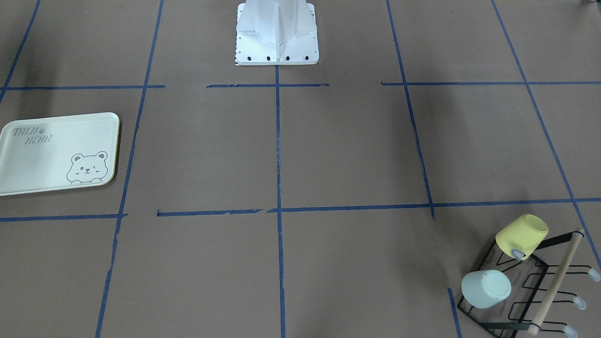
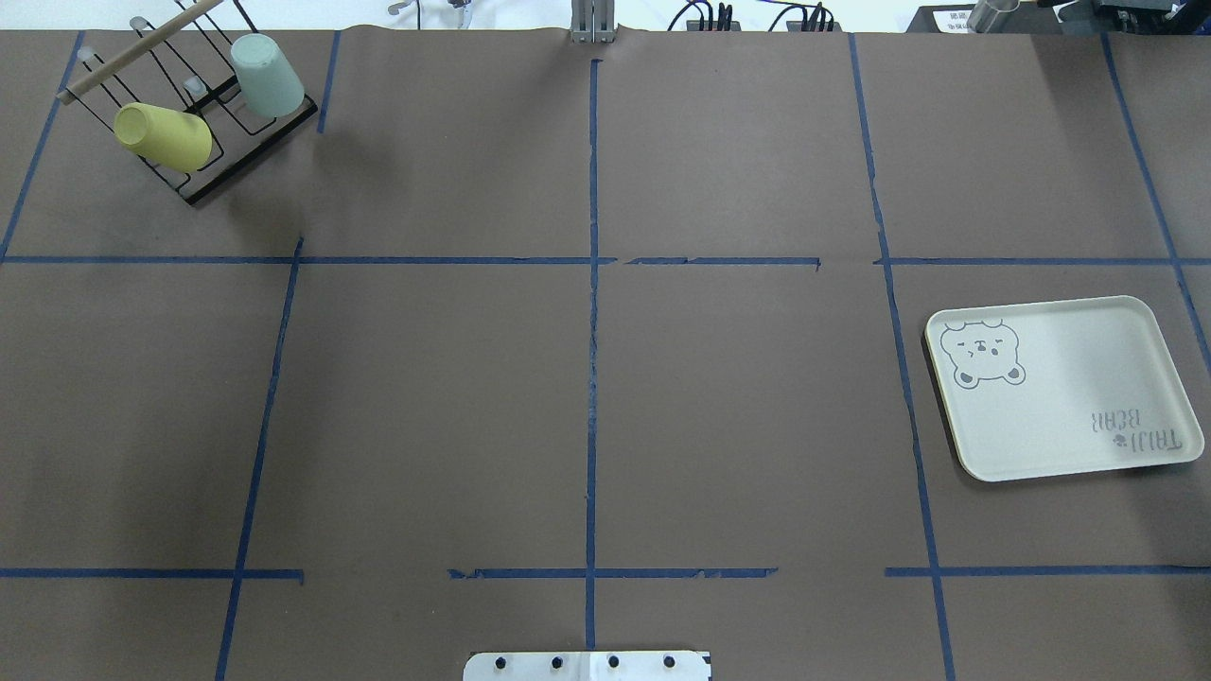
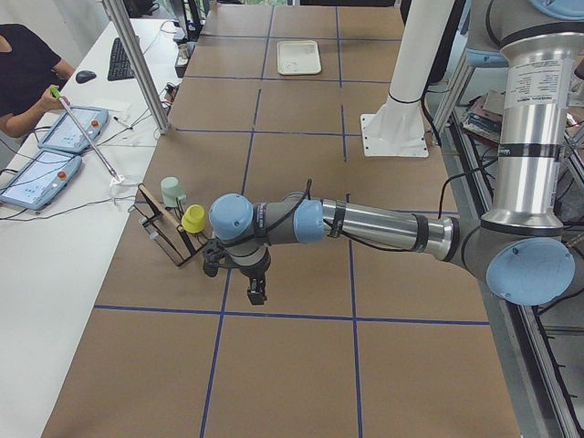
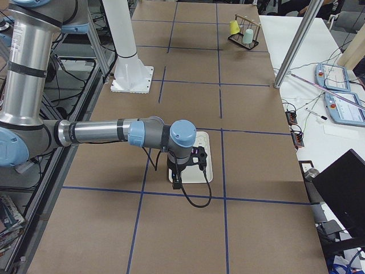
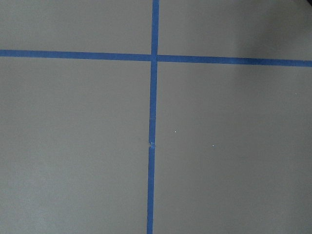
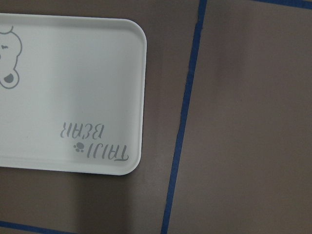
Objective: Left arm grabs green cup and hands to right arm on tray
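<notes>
Opening step, nothing grabbed yet. The green cup [image 1: 486, 288] sits tilted, mouth down, on the wire rack [image 1: 558, 277] at the tabletop's far-left corner, just beside the yellow cup [image 1: 521, 236]. The left claw [image 3: 256, 292] hangs above bare tabletop short of the rack. The right claw [image 4: 177, 181] is over bare tabletop just past the outer end of the tray [image 1: 47, 155] by the right edge. Open or closed, I cannot tell for either. Next, I'd judge, the left arm must reach the rack, close on the green cup's wall and lift it off without nudging the yellow one.
</notes>
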Available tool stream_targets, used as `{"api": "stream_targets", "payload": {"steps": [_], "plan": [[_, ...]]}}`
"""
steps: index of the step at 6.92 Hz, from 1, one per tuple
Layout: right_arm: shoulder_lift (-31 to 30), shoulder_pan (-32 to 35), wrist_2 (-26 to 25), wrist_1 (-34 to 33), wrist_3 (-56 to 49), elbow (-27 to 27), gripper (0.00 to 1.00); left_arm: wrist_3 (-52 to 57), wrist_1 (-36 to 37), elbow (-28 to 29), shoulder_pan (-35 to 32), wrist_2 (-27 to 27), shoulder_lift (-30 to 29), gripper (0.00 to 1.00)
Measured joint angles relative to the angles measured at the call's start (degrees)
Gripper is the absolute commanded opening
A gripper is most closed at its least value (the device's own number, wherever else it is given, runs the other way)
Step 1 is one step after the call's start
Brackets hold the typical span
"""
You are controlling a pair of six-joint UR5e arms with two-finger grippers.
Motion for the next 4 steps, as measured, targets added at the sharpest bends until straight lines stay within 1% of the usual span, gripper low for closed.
{"api": "stream_targets", "payload": {"steps": [2,4], "plan": [[0.05,0.00,0.00,0.00,0.00,0.08,1.00,0.63,-1.57,-0.23,0.05,1.63,0.48,1.00],[0.08,0.00,0.00,0.00,-0.08,0.17,1.00,4.02,-3.60,-0.19,0.05,2.87,1.20,1.00]]}}
